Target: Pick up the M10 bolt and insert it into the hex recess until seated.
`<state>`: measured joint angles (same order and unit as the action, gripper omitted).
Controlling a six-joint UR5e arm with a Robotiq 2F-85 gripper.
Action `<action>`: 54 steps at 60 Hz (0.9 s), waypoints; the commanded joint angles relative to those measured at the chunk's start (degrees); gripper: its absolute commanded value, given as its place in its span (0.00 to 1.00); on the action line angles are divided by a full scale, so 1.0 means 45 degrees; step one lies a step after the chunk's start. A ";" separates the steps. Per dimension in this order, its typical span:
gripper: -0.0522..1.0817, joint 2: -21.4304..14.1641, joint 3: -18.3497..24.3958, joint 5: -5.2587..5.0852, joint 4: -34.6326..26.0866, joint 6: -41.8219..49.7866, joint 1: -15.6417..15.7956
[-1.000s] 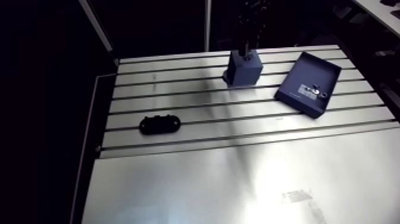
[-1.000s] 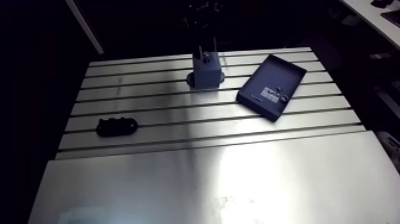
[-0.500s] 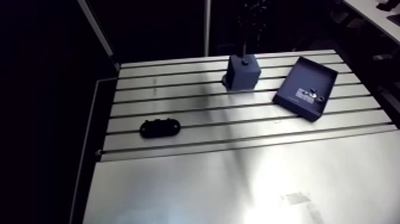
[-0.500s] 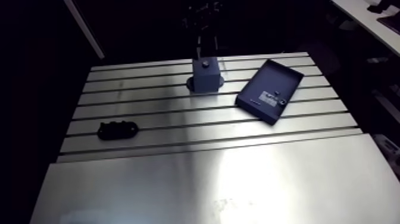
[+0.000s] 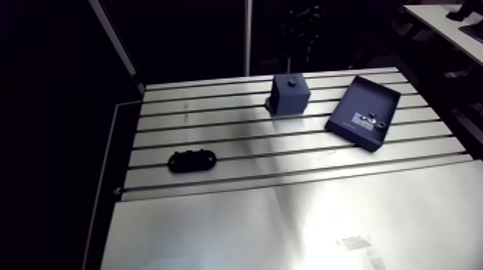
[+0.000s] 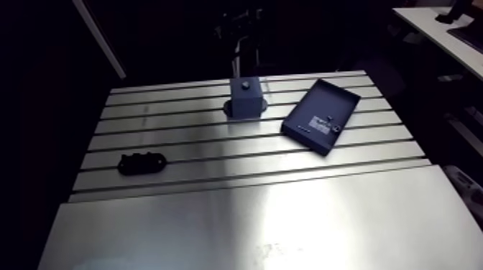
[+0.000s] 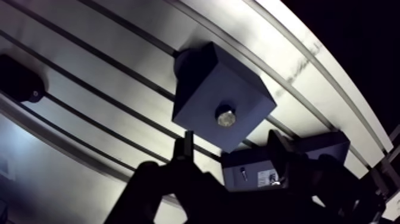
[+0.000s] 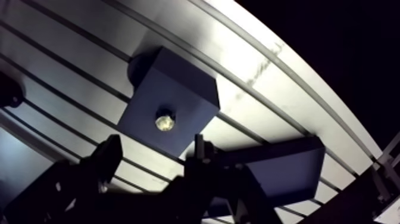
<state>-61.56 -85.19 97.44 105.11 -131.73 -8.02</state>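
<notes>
A dark blue block (image 7: 223,104) stands on the slotted table (image 5: 237,215), near its far edge. The M10 bolt (image 7: 225,117) sits in the recess in the block's top face, with only its shiny head showing. The same bolt (image 5: 291,81) appears in the arm view as a small dot on the block (image 5: 290,95). My gripper (image 7: 233,152) hangs above the block, clear of it. It is open, with nothing between its fingers (image 7: 187,149). Seen from the arm camera, the gripper (image 6: 244,50) is a dark shape above the block.
A dark blue tray (image 5: 363,113) with a few small parts lies to the right of the block. A black oval part (image 5: 192,161) lies across the slots at the left. A smooth plate (image 5: 287,230) covers the table's near half.
The gripper has risen off the block's top, and the bolt stays behind in the recess. The arm view has shifted slightly with the arm.
</notes>
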 commanded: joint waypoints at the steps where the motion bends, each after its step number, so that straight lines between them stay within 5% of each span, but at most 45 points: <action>1: 0.36 -0.0076 -0.0021 -0.0176 -0.0024 0.2626 -0.0112; 6: 0.45 -0.0093 -0.0007 -0.0267 -0.0061 0.3482 -0.0112; 11: 0.70 -0.0135 -0.0007 -0.0394 -0.0044 0.4827 -0.0132; 13: 0.70 -0.0135 -0.0007 -0.0394 -0.0044 0.4827 -0.0132; 15: 0.84 -0.0152 -0.0002 -0.0375 -0.0083 0.5461 -0.0132; 19: 0.91 -0.0155 -0.0021 -0.0393 -0.0122 0.5806 -0.0113; 54: 0.99 -0.0214 -0.0467 -0.0687 -0.0168 0.6296 -0.0112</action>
<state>-62.42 -86.36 94.82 103.99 -103.76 -8.50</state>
